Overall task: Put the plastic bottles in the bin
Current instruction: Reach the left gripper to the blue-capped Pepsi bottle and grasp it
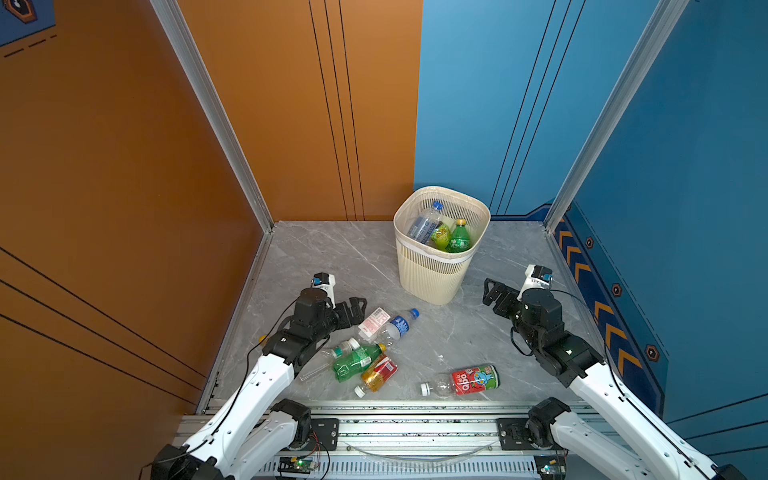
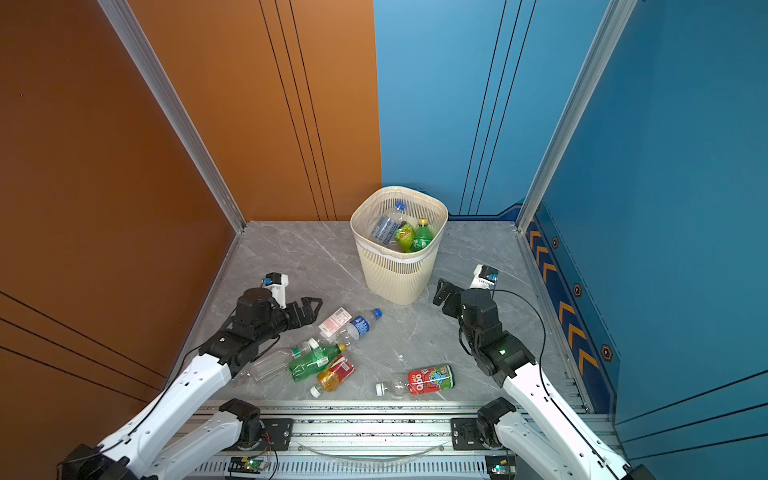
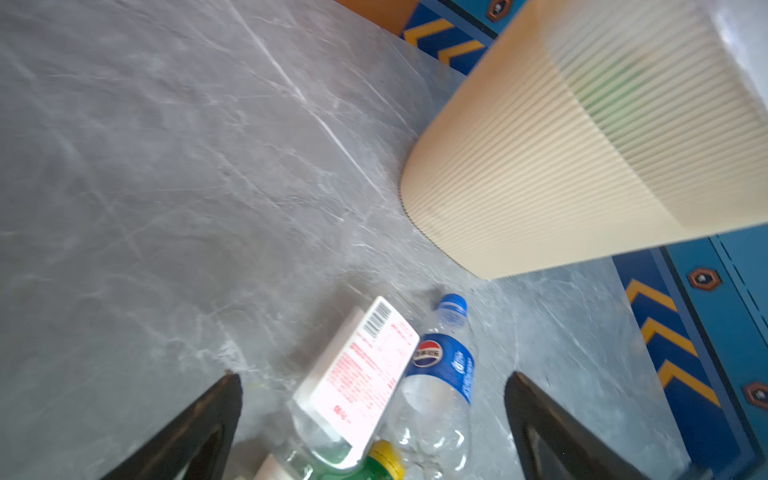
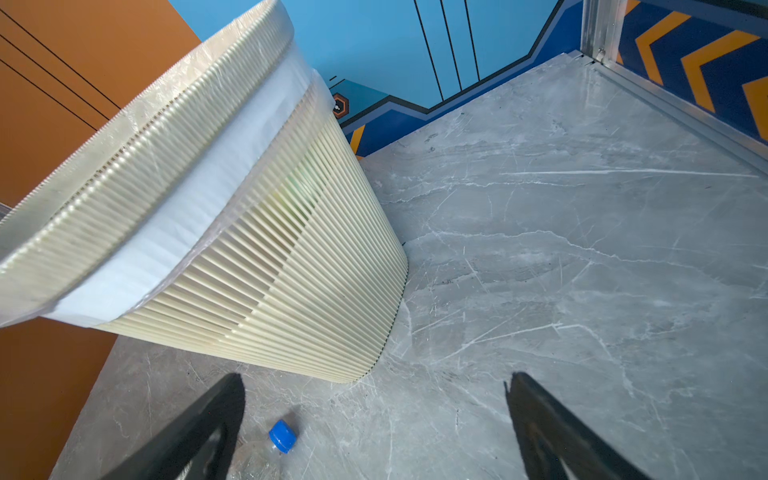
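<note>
Grey marble-look tabletop (image 1: 316, 257); orange panels on one side wall and part of the back, blue panels elsewhere. Landmark: the bin (image 1: 432, 276), cream, slotted, upright near the back edge.

Farthest in front of the bin, slightly to its right: Qoo bottle (image 1: 467, 380), red label, white cap, lying on its side, alone.

Front-left of the bin is a pile of five plastic bottles, all lying down:
- amber bottle (image 1: 377, 375), red label, nearest of the pile to the front edge
- green bottle (image 1: 356, 362), yellow cap, touching the amber one
- clear bottle (image 1: 326, 360), green band, partly under the left arm
- Pepsi bottle (image 1: 398, 327), blue cap pointing toward the bin
- white-label bottle (image 1: 373, 325), pressed against the Pepsi bottle's side

Left gripper (image 1: 360, 311): left of the bin, just beside the white-label bottle. Jaws spread wide, nothing between them.

Right gripper (image 1: 487, 292): just right of the bin's base, not touching it. Jaws wide, empty.

Inside the bin: blue-capped bottle (image 1: 426, 224), clear, leaning; binned green bottle (image 1: 458, 240), yellow cap. A green-labelled item sits between them, type unclear. The liner bag (image 4: 187, 208) is folded over the rim.
</note>
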You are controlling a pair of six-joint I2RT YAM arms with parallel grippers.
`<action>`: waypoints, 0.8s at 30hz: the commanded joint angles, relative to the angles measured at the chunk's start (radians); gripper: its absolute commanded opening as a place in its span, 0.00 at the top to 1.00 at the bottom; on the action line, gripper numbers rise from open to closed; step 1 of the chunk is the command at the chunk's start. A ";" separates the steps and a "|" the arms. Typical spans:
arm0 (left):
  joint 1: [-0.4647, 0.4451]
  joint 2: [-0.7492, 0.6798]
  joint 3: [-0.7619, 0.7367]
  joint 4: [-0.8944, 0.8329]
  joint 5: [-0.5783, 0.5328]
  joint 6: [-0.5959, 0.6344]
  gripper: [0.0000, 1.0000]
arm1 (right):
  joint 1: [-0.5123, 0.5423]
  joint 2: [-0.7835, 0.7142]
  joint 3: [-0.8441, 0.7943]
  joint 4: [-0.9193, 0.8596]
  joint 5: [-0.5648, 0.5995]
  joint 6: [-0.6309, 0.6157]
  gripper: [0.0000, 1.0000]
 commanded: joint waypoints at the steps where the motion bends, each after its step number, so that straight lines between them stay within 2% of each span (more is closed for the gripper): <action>1: -0.129 0.072 0.092 -0.128 -0.113 0.100 0.02 | 0.002 0.004 0.003 -0.002 0.007 0.017 0.00; 5: -0.255 0.191 0.166 -0.175 -0.178 0.146 0.04 | -0.007 -0.013 0.000 -0.019 0.004 0.017 0.00; 8: -0.305 0.280 0.217 -0.208 -0.214 0.164 0.05 | -0.012 -0.036 -0.011 -0.030 0.008 0.022 0.00; 24: -0.365 0.587 0.370 -0.239 -0.159 0.170 0.09 | -0.050 -0.107 -0.041 -0.052 0.002 0.030 0.00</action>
